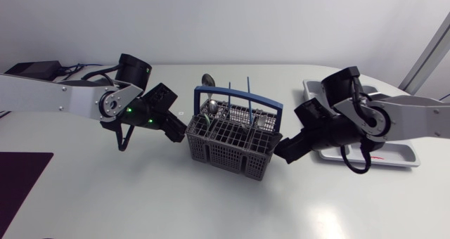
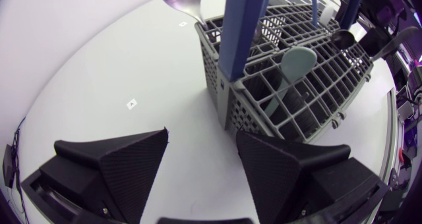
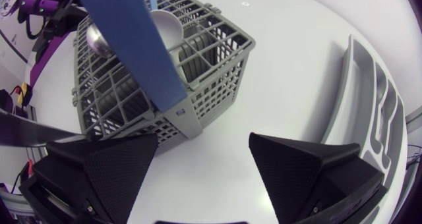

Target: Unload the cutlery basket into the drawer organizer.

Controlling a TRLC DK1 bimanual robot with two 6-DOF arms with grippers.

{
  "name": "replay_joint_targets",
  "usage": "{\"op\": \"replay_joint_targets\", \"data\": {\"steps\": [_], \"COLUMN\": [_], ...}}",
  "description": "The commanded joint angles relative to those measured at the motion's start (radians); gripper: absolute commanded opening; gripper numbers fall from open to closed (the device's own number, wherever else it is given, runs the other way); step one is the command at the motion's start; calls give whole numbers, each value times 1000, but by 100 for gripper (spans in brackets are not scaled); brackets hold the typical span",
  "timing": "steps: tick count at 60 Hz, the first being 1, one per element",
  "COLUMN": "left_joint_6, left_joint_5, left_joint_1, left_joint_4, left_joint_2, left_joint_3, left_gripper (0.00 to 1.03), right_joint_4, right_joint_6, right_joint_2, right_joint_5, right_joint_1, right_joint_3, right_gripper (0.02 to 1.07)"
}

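Left pincer (image 1: 176,132), right pincer (image 1: 283,150) both wide open, empty — flanking the loaded basket (image 1: 232,137); organizer (image 1: 404,157) by your right arm. Grip the spoon (image 1: 208,79) high, lift straight — mind the bail (image 1: 239,95).

The bench (image 1: 105,197) is plain white with a rounded far edge. On its near left part lies a flat, dark rectangular mat (image 1: 21,179), cut off at the side. A few tiny square markers (image 2: 132,104) sit flat on the white top, well apart. A black box (image 1: 31,68) with cables rests at the far left rim.
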Motion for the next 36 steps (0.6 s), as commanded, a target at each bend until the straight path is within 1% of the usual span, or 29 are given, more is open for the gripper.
{"op": "replay_joint_targets", "data": {"steps": [1, 15, 20, 28, 36], "left_joint_6": [35, 47, 47, 47, 52], "left_joint_5": [36, 30, 28, 25, 25], "left_joint_1": [-40, -33, -30, -7, 30], "left_joint_4": [-2, -2, -3, -2, -2], "left_joint_2": [-41, -76, -75, -79, -84], "left_joint_3": [-49, -79, -77, -72, -68], "left_gripper": [78, 78, 78, 79, 79], "right_joint_4": [60, 67, 63, 61, 61], "right_joint_6": [27, 53, 53, 44, 5], "right_joint_2": [62, 174, 195, 175, 83], "right_joint_5": [-18, -15, 3, 8, 23], "right_joint_1": [4, 14, 16, 0, -29], "right_joint_3": [97, 235, 258, 229, 154], "right_gripper": [101, 101, 101, 101, 102]}}
